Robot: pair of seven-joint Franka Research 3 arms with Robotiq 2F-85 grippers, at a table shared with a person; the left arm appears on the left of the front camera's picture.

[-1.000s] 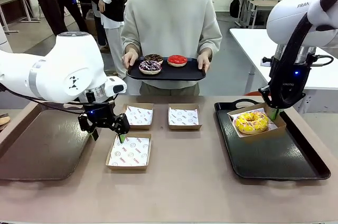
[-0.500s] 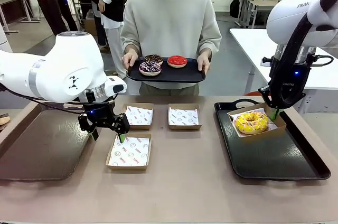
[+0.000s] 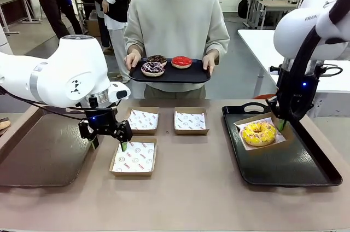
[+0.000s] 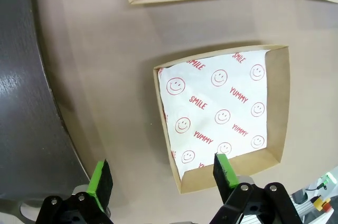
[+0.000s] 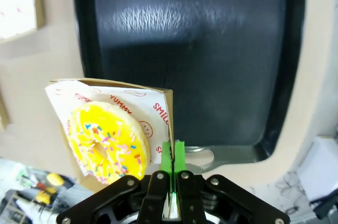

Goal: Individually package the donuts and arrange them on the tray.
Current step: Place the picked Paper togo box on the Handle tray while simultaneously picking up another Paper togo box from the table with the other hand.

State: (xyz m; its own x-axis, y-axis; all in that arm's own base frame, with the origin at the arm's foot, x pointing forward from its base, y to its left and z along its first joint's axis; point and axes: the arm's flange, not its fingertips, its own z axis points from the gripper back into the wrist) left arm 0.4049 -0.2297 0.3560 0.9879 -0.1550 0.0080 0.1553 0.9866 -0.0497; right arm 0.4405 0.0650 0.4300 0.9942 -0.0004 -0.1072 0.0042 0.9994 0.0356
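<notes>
A yellow sprinkled donut [image 3: 258, 132] [image 5: 110, 140] lies in a paper-lined cardboard box [image 3: 247, 148] [image 5: 165, 109] over the far end of the black tray [image 3: 295, 166] [image 5: 211, 49]. My right gripper [image 3: 283, 125] [image 5: 172, 155] is shut on that box's far right rim. My left gripper [image 3: 109, 143] [image 4: 162, 177] hangs open above the left edge of an empty lined box [image 3: 134, 157] [image 4: 224, 108]. Across the table a person holds a small black tray [image 3: 188, 76] carrying a red donut [image 3: 181, 62], a purple-sprinkled chocolate donut [image 3: 152, 68] and a plain brown donut [image 3: 157, 59].
Two more empty lined boxes [image 3: 144, 120] [image 3: 190, 121] sit side by side behind the front one. A large brown tray [image 3: 38, 152] [image 4: 21, 76] lies at the table's left. The near half of the black tray is bare.
My right gripper has shifted the box with the yellow donut a little left and toward the near side on the black tray. The person's tray drifted slightly left. The left arm barely moved.
</notes>
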